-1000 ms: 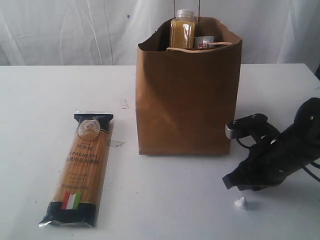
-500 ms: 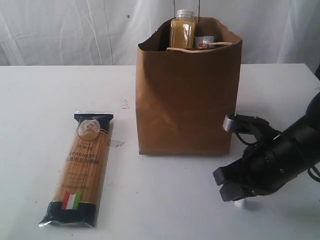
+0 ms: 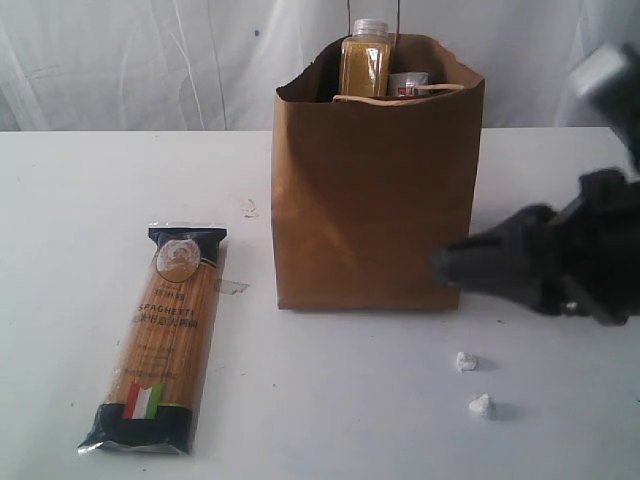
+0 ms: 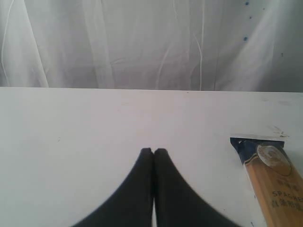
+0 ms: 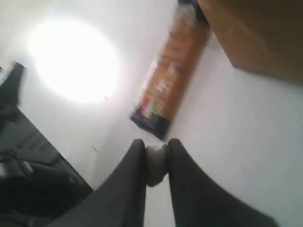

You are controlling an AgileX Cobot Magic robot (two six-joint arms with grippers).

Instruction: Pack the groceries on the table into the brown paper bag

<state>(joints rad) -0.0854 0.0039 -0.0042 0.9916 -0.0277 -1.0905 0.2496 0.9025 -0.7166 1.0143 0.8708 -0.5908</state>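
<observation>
The exterior camera faces the brown paper bag frontally across the table — both wrist cameras sit well above it, all sharing the spaghetti packet.

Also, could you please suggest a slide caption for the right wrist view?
Right fingers pinch a small white scrap; spaghetti packet and paper bag on the table beyond.

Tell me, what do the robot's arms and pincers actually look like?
Both grippers look alike: the left gripper and the right gripper each have two smooth matt black fingers, broad at the base and narrowing to rounded tips. The right arm is a bulky black shape, too blurred to show cables or markings.
</observation>
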